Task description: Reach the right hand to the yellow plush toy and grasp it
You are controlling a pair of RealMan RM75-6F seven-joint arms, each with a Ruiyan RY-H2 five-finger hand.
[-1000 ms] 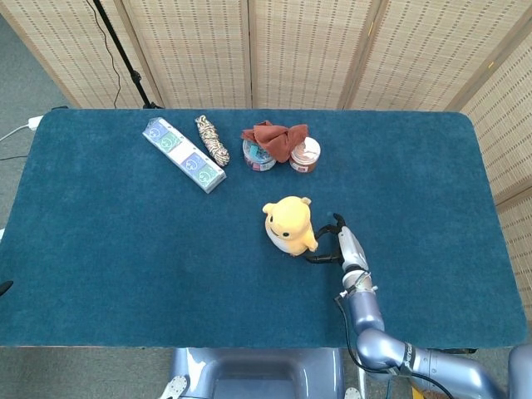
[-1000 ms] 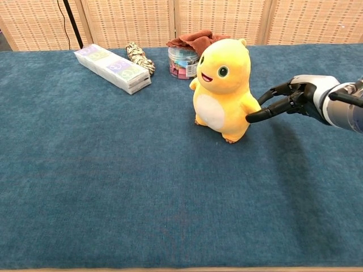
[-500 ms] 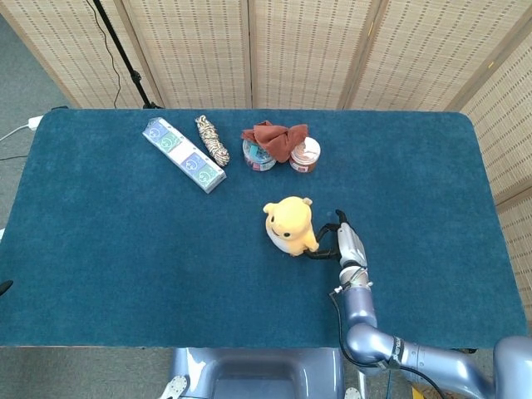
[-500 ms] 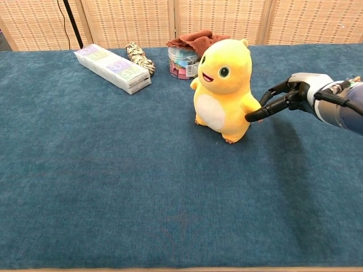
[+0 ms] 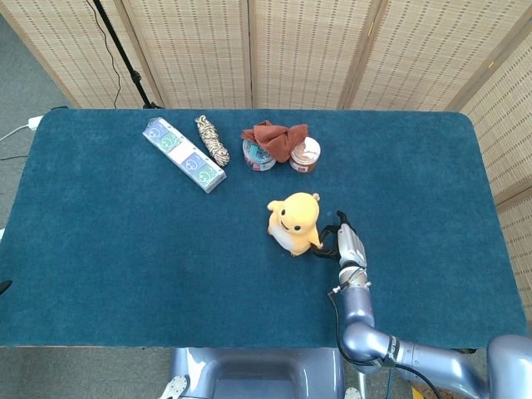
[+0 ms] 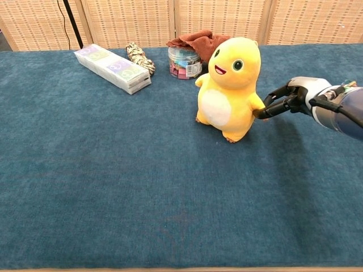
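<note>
right hand (image 6: 295, 97) touches yellow plush toy (image 6: 229, 88); labels unreadable

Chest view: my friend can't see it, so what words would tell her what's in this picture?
A yellow plush toy stands on a blue table while the robot's right hand reaches in from the right, fingertips touching the toy's arm. Behind the toy sit a jar under a brown cloth, a long box and a bundle of rope.

Blue table (image 5: 125, 249) carries yellow plush toy (image 5: 293, 223), box (image 5: 184, 154), rope bundle (image 5: 212, 140), 2 jars (image 5: 283, 155).
</note>
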